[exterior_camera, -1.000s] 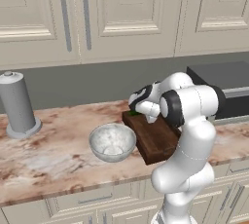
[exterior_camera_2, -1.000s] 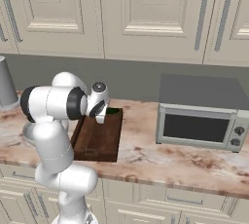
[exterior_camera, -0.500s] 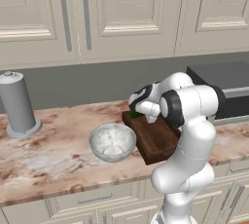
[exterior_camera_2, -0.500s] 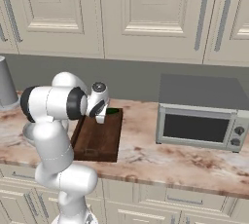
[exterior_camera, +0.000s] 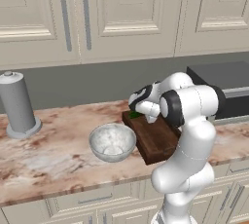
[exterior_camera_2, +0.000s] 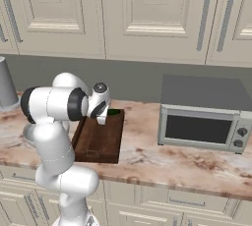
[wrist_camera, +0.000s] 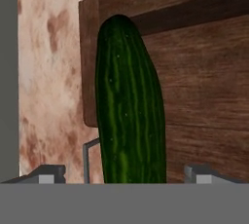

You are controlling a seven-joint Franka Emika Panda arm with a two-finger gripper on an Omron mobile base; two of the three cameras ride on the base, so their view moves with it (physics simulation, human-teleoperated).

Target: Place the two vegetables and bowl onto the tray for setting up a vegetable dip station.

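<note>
The dark-green vegetable [wrist_camera: 129,121] lies on the dark brown wooden tray [wrist_camera: 204,96], near its back corner by the rim. My gripper [wrist_camera: 126,172] stands open astride it, with a gap on each side between fingertips and skin. In the left base view the gripper [exterior_camera: 138,112] hovers low over the far end of the tray [exterior_camera: 158,142], a bit of green vegetable [exterior_camera: 133,115] showing under it. The mottled whitish bowl [exterior_camera: 112,140] sits on the counter just left of the tray. From the right, the vegetable's tip [exterior_camera_2: 114,112] pokes out beside the gripper [exterior_camera_2: 102,119] over the tray [exterior_camera_2: 98,141].
A grey cylindrical canister [exterior_camera: 17,103] stands at the counter's far left. A toaster oven [exterior_camera_2: 202,117] sits on the counter right of the tray. The wall and upper cabinets are close behind the tray. My arm's bulk covers the tray's right side in the left base view.
The jaws are still open around the green vegetable, which still rests on the tray. The arm has hardly moved.
</note>
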